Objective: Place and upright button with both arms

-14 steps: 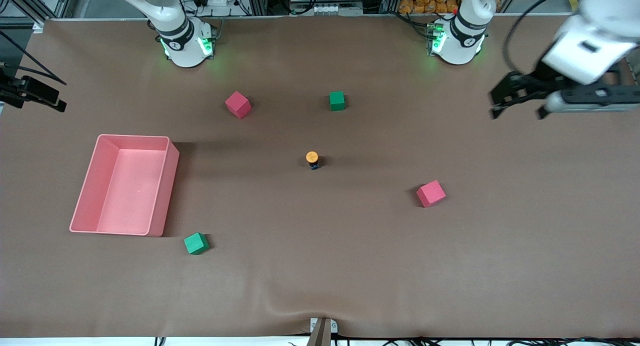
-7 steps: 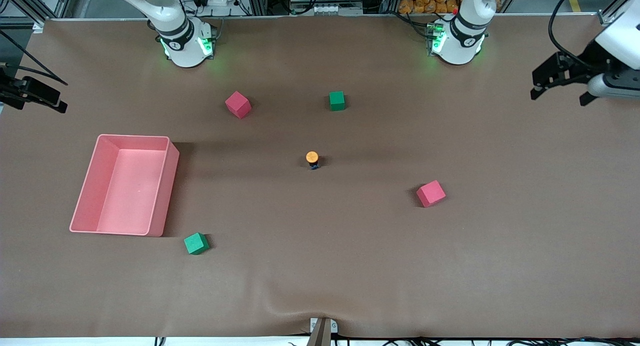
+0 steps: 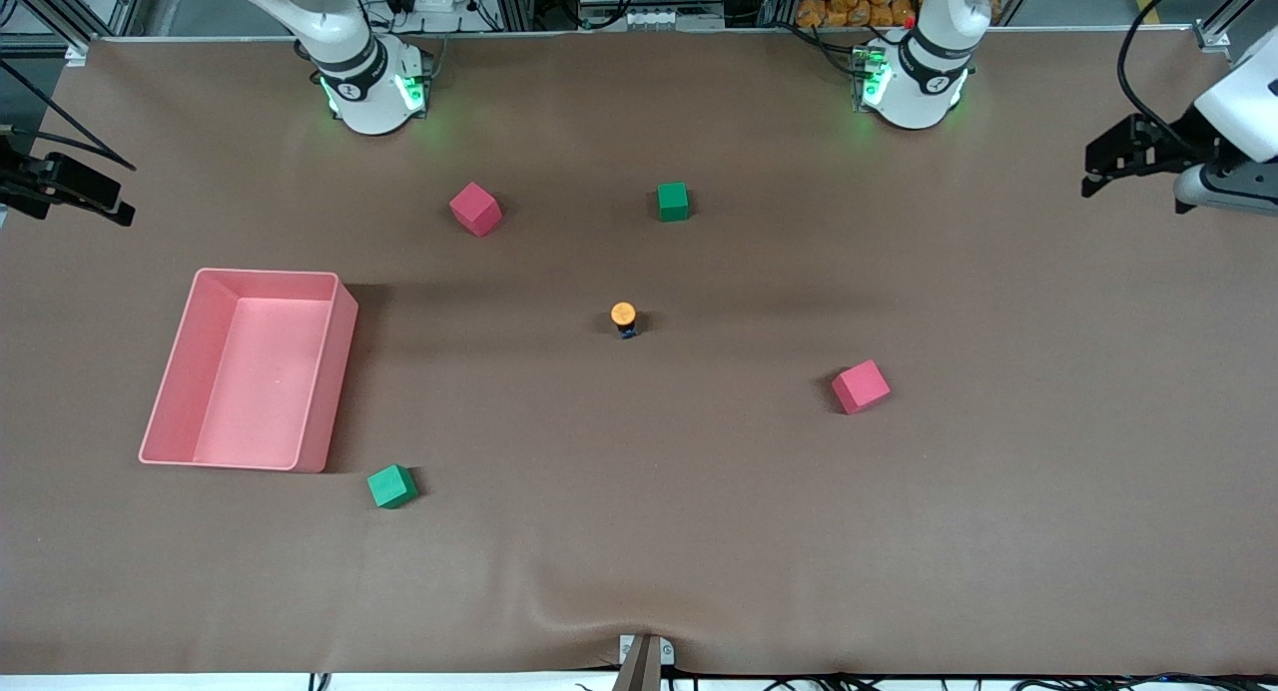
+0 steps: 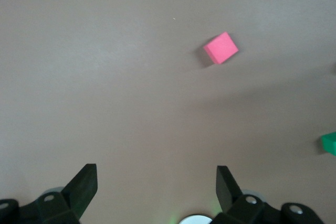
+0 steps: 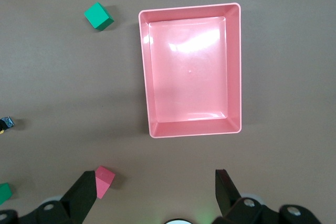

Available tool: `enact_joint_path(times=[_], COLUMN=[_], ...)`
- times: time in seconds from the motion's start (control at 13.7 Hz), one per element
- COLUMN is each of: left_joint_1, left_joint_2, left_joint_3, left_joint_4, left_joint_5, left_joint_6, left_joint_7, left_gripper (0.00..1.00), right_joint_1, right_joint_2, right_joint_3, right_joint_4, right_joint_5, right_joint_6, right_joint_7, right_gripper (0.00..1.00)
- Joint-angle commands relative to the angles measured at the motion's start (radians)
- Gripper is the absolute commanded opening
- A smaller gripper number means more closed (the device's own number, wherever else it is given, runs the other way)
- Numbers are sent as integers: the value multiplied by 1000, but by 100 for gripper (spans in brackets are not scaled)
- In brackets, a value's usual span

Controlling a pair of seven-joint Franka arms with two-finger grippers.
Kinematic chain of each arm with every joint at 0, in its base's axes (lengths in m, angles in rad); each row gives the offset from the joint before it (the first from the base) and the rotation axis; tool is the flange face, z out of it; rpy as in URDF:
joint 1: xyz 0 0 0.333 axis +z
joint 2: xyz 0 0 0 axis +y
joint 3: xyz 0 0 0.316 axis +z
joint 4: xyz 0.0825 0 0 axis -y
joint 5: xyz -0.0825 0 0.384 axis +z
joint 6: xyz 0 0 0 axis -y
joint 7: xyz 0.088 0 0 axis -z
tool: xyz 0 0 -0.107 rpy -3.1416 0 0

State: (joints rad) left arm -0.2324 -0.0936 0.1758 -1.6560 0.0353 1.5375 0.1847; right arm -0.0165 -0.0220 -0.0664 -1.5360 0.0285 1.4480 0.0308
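Note:
The button stands upright in the middle of the table, orange cap up, with nothing touching it. Only its edge shows in the right wrist view. My left gripper is open and empty, up in the air over the left arm's end of the table, well away from the button. In the left wrist view the left gripper has its jaws wide apart over bare table. My right gripper is open and empty, high above the table beside the pink bin. It shows at the left edge of the front view.
A pink bin lies toward the right arm's end. Pink cubes and green cubes are scattered around the button. My right gripper juts in at the table's right-arm end.
My left gripper has drawn back toward the left arm's end of the table. The button and cubes have not moved.

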Motion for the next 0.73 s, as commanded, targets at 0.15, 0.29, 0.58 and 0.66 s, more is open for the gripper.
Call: enact_joint_path(times=[0.15,0.29,0.58,0.66], left_joint_1=[62,59,51,50], left_joint_2=[45,45,48,48], left_joint_3=[47,42,40,39], left_joint_4=[16,21,22,21], left_joint_5=[-2,0,9,12], left_joint_6=[44,44,44,43], left_joint_7=[193,176,58,42], left_gripper=[100,100,100,100], right_joint_1=[7,13,16,16], right_joint_2=[-10,-10,-10,-9], right_joint_3=[-1,-1,-1,-1], right_joint_4=[-1,-1,-1,-1], right_joint_5=[5,5,5,5], right_joint_6=[9,18,29,31], right_joint_7=[0,0,0,0], right_gripper=[100,100,100,100])
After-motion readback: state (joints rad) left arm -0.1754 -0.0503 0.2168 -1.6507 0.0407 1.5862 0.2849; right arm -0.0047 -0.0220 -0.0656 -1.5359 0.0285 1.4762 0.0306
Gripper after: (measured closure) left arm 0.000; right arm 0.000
